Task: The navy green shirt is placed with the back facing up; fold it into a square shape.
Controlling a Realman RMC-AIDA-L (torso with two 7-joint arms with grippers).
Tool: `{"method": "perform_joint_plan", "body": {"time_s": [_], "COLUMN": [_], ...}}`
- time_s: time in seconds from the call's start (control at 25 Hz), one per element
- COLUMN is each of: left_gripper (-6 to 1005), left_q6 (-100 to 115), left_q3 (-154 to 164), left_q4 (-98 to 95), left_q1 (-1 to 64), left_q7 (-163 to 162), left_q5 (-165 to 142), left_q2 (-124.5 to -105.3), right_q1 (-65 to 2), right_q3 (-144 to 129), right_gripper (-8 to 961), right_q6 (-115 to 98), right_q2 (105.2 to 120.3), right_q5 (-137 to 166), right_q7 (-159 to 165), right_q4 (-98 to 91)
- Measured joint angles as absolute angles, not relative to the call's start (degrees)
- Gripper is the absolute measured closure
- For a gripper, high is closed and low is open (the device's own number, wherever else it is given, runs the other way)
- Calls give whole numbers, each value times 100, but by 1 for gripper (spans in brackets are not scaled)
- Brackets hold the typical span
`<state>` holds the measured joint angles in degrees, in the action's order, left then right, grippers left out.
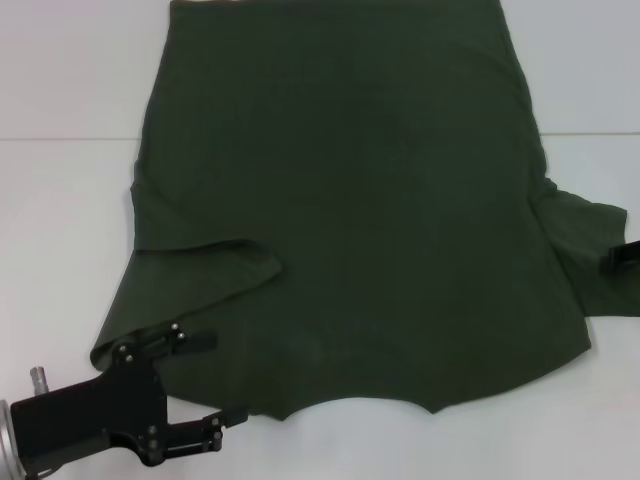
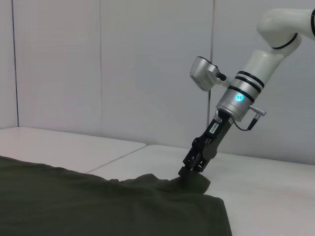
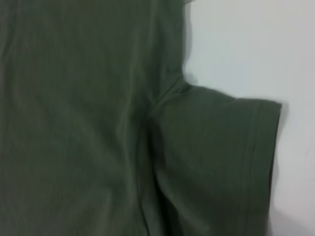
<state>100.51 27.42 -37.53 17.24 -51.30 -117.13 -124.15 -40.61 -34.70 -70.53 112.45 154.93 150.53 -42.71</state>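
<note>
White table [image 1: 60, 250], pale wall [image 2: 123, 64]

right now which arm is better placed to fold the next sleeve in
Right. The right gripper is down on the right sleeve of the dark olive-green short-sleeved shirt, which lies spread out. The left sleeve is already turned inward, with the left gripper at the collar edge.

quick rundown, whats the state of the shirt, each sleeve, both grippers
navy green shirt: spread flat on the white table, not yet square
left sleeve: folded in over the body
right sleeve: lying out flat
left gripper: open, at the left sleeve's near edge
right gripper: tip on the right sleeve
</note>
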Motion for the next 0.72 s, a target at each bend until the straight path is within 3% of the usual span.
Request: {"method": "perform_joint_plan", "body": {"time_s": [0.72], "left_gripper": [127], "left_q6": [10021], "left_q3": [2733], "left_q4": [-3753], "left_q1": [1738], "left_q7": [-5132], "left_q5": [-11678], "left_q2": [-12410], "right_q1": [-4114], "right_q3": [-3689], "right_gripper": [801], "right_q6": [-7059], "right_q2": [11232], "right_q5": [15504], "right_q7": [15100], "right_q4": [-4297]}}
